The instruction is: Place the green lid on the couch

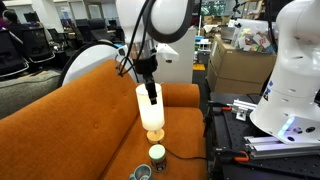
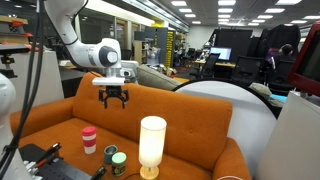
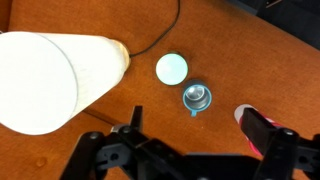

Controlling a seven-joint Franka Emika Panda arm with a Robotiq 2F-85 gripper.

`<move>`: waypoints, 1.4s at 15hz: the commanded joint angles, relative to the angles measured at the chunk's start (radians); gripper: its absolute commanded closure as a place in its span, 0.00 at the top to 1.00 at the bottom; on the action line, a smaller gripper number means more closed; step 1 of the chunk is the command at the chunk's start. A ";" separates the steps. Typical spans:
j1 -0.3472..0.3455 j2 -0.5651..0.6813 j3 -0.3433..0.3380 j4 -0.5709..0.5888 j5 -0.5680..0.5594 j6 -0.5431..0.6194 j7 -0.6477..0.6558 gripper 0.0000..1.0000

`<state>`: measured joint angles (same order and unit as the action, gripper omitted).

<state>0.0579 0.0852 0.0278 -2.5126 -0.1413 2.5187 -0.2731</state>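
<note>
Gripper (image 2: 112, 99) position: suspended in the air above the seat of the couch (image 2: 190, 122), well apart from every object. The fingers stand apart and hold nothing. In the wrist view they enter from the lower edge, one on each side of the frame.

Green lid (image 3: 171, 68) position: flat on top of a jar on the couch seat, round face upward, between the base of the cream lamp (image 3: 50, 80) and the dark teal cup (image 3: 197, 97). It lies just beside the cup; contact between them cannot be confirmed. In both exterior views the lid (image 1: 157, 153) (image 2: 119, 157) lies low in front of the backrest.

Other items on the seat:
- the lamp, upright, with a dark cable (image 3: 160, 40) running away from it
- a red container (image 2: 89, 138), upright, beyond the cup
</note>
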 commanded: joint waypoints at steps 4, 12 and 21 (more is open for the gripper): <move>-0.018 0.157 0.038 0.048 0.080 0.005 -0.096 1.00; -0.018 0.159 0.040 0.039 0.076 0.028 -0.084 1.00; -0.077 0.223 0.092 0.088 0.223 0.081 -0.207 1.00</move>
<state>0.0442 0.2620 0.0671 -2.4477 -0.0145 2.5590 -0.3886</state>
